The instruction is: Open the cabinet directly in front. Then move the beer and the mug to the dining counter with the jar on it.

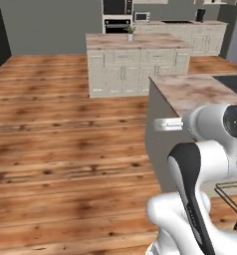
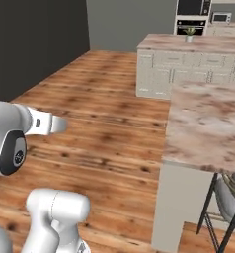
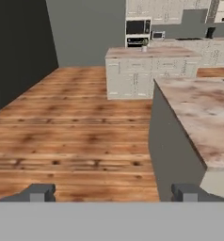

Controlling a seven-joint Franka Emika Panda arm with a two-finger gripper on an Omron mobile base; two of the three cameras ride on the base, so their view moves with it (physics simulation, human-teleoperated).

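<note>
Gripper (image 3: 112,192) nearest, seen from the hand view: two dark finger tips (image 3: 38,193) spread wide apart at the bottom edge, nothing between them, suspended above the plank wood floor (image 1: 60,149).

Just beyond, to the right: near end of the dining counter (image 3: 198,113), a beige-brown marbled slab on a grey base, its right part cut by the frame edge; dark inset sink (image 1: 235,82) let into its right side in the left base view; round grey stool (image 2: 228,197) on dark legs tucked under its near edge in the right base view.

Farther back, well apart across open floor: kitchen island (image 1: 138,62) with cream panelled doors, a small potted plant (image 1: 130,33) near the middle of its top.

Against the far wall: black built-in oven (image 1: 117,15), microwave (image 1: 142,16), cream base cabinets (image 1: 207,35).

Beer, mug and jar: location could not be told.
</note>
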